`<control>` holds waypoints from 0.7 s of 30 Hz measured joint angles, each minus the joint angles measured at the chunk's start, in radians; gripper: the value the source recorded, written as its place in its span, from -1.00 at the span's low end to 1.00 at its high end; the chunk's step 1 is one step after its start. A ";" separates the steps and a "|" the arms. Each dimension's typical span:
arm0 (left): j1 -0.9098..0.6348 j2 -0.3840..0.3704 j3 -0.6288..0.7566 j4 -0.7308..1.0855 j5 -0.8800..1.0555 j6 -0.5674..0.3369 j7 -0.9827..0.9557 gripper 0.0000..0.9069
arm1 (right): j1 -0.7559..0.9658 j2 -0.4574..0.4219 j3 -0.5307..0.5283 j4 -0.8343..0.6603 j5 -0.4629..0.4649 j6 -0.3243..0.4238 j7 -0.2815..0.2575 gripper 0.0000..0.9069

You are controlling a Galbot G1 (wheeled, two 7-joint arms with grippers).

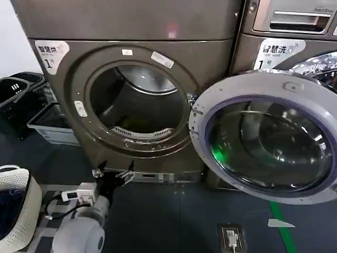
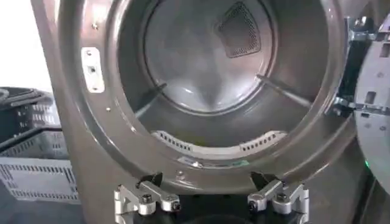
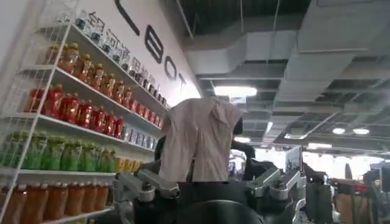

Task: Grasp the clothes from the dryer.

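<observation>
The dryer [image 1: 131, 100] stands with its round door [image 1: 266, 137] swung fully open to the robot's right, baring the wide port and the steel drum [image 2: 210, 61]. The left gripper [image 1: 112, 175] hangs low in front of the machine, just below the port's lower rim and toward its left side, fingers spread wide with nothing between them. The left wrist view looks straight into the drum over those parted fingers [image 2: 146, 198], the gripper [image 2: 211, 199] outside the opening.

Deep in the drum's bottom, behind the perforated lint guard [image 1: 138, 133], a dim yellowish-green patch [image 1: 131, 125] may be the clothes; it is too dark to tell for sure. It would lie above and beyond the left gripper, well apart from it.

The right gripper [image 3: 210, 189] points away from the machine toward a shelf of bottled drinks [image 3: 67, 109] and a ceiling; its fingers stand apart and hold nothing.

A grey laundry basket [image 1: 50, 124] sits on the floor to the dryer's left.
</observation>
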State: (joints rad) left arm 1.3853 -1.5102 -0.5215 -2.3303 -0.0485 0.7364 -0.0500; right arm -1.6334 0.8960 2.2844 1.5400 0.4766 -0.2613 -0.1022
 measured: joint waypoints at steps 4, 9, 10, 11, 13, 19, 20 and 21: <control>0.000 0.000 0.001 0.001 0.000 0.000 0.000 1.00 | 0.000 0.006 -0.001 0.001 -0.001 0.000 0.000 1.00; -0.001 0.000 0.001 0.007 0.003 0.000 0.000 1.00 | -0.001 0.006 -0.004 -0.001 -0.002 0.001 0.000 1.00; -0.001 0.000 0.001 0.007 0.003 0.000 0.001 1.00 | 0.000 0.006 -0.005 -0.001 -0.002 0.001 0.000 1.00; -0.001 0.001 0.001 0.007 0.003 0.000 0.001 1.00 | 0.001 0.007 -0.006 -0.001 -0.002 0.001 0.000 1.00; -0.002 0.001 0.000 0.007 0.003 0.000 0.001 1.00 | 0.001 0.007 -0.006 -0.001 -0.002 0.001 0.000 1.00; -0.002 0.001 0.001 0.007 0.002 0.000 0.002 1.00 | 0.000 0.008 -0.004 -0.002 -0.002 0.002 0.000 1.00; -0.002 0.001 0.001 0.007 0.002 0.000 0.002 1.00 | 0.000 0.009 -0.004 -0.002 -0.002 0.002 0.000 1.00; -0.001 0.001 0.001 0.007 0.002 0.000 0.002 1.00 | -0.001 0.012 -0.005 -0.001 -0.002 0.002 0.000 1.00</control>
State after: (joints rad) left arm 1.3840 -1.5092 -0.5207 -2.3234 -0.0462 0.7363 -0.0477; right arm -1.6340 0.9076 2.2789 1.5392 0.4743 -0.2590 -0.1027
